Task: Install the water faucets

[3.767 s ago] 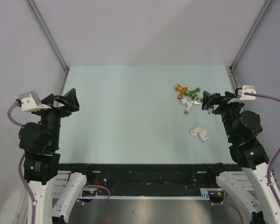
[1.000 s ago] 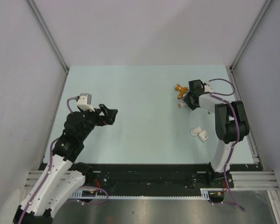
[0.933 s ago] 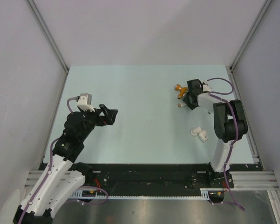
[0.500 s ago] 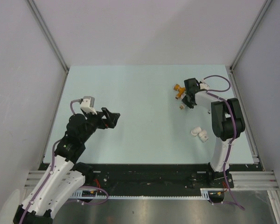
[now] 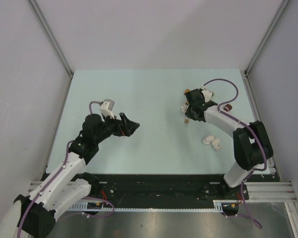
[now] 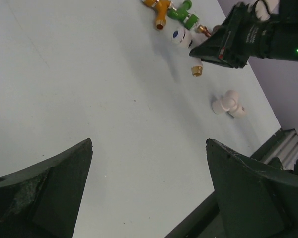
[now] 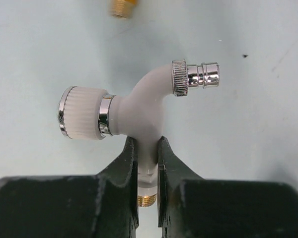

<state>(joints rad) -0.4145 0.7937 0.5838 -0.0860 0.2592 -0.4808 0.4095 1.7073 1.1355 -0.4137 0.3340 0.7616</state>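
At the far right of the surface, the right tool pinches the white faucet by its threaded stem, knob and chrome spout lying crosswise to its grip. Orange faucet and green faucet lie near. The left tool hovers spread wide.

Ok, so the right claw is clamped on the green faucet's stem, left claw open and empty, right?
No, the right claw is clamped on the stem of the white faucet, not the green one; the right wrist view shows it. The left claw is open and empty.
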